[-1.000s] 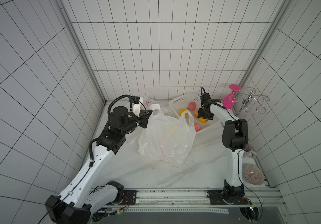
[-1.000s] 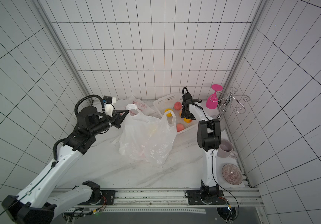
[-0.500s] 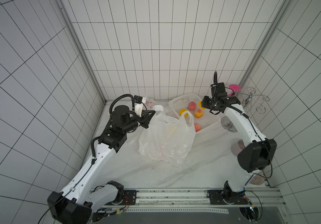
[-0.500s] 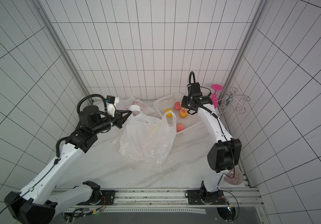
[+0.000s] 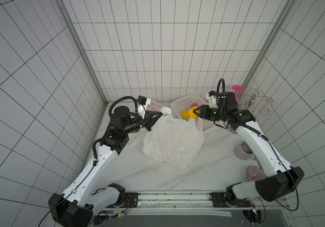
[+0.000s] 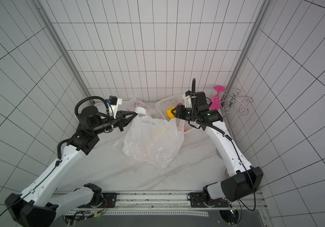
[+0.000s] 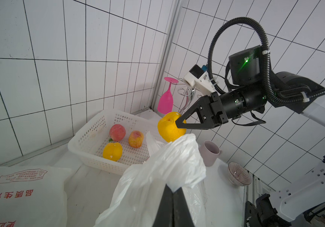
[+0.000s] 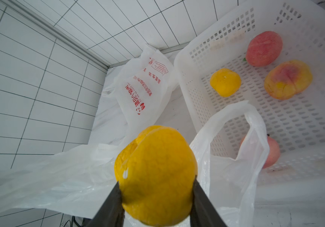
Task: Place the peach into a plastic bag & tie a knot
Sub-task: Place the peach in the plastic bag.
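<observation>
A: Right pincer (image 5: 195, 114) status?
B: Gripping a yellow peach (image 5: 191, 113), one finger on each side of it. The right wrist view shows it cleanly. The peach is up in the air, off the counter (image 5: 138, 176).
A: Position versus the bag?
B: Just above the top edge of the plastic bag (image 5: 173, 141), right beside its free handle loop (image 8: 258, 135). Not inside. In both top views it shows just behind the bag mouth, over the inside of the white basket (image 5: 185, 99).
A: Left pincer (image 5: 160, 113)?
B: Pinched fully together on the bag's other handle (image 5: 166, 110), holding that side up. The bag body slumps on the counter below.
A: Anything in the bag?
B: Cannot tell. The film is translucent. A faint yellowish tint shows through, nothing I can identify.
A: Basket contents?
B: Four more: a red peach (image 8: 263, 48), a blushed orange peach (image 8: 288, 79), a second yellow peach (image 8: 225, 82), and a reddish peach (image 8: 273, 155) half hidden behind the handle loop.
A: Rest of the scene?
B: Printed bag (image 5: 154, 107) lying flat in the back corner, just beside the basket. Pink glass (image 5: 237, 88) hangs upside down on a wire rack (image 5: 259, 104) by the right wall. Mug (image 5: 243, 151) and bowl (image 5: 255, 173) stand on the counter next to the right arm, apart from the plastic bag.
</observation>
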Available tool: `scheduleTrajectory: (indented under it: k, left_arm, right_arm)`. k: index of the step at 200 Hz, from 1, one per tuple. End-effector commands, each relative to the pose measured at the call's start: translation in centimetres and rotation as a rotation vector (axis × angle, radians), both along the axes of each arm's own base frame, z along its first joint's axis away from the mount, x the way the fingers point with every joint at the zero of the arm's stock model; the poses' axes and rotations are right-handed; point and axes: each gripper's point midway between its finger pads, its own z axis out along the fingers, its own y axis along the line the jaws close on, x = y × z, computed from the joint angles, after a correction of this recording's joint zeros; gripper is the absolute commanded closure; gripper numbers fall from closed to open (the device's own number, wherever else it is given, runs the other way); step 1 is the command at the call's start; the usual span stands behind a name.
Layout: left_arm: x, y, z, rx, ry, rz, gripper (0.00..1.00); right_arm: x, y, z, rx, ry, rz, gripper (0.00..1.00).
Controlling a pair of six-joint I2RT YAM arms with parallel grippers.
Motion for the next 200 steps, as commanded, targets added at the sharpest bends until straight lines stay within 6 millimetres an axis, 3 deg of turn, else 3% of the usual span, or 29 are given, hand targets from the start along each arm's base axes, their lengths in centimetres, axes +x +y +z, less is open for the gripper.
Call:
scheduleTrajectory:
  k: [1,34,52,82,99,138,183,200]
  left_arm:
    - [-0.3,-0.5,0.2,0.003,-0.031,-0.043,1.00]
    - [-0.7,-0.4,0.4,0.015,-0.054,-0.046,1.00]
    - [-1.0,-0.4,0.5,0.007,-0.065,-0.055,1.00]
    - [-1.1,-0.5,0.8,-0.012,-0.059,-0.057,1.00]
    - [-1.6,-0.8,1.0,-0.032,-0.051,-0.080,1.00]
    - [-2.8,-1.9,0.1,-0.008,-0.057,-0.142,1.00]
    - [-3.4,-2.3,-0.7,0.021,-0.062,-0.174,1.00]
    - [-2.9,-2.1,-0.7,0.036,-0.077,-0.137,1.00]
  right_arm:
    - [-3.8,0.6,1.0,0.059,0.003,0.117,0.87]
    - [-7.8,3.2,3.5,0.171,0.017,0.320,0.87]
    - [-8.4,4.5,3.9,0.168,0.030,0.372,0.88]
    - [-7.5,7.6,2.5,0.145,0.072,0.432,0.90]
    - [-5.7,9.4,1.4,0.182,0.093,0.424,0.92]
    - [-1.9,13.0,2.3,0.280,0.111,0.395,0.92]
    - [-1.4,15.3,0.7,0.281,0.193,0.414,0.93]
    - [-2.3,16.2,-1.8,0.236,0.258,0.429,0.92]
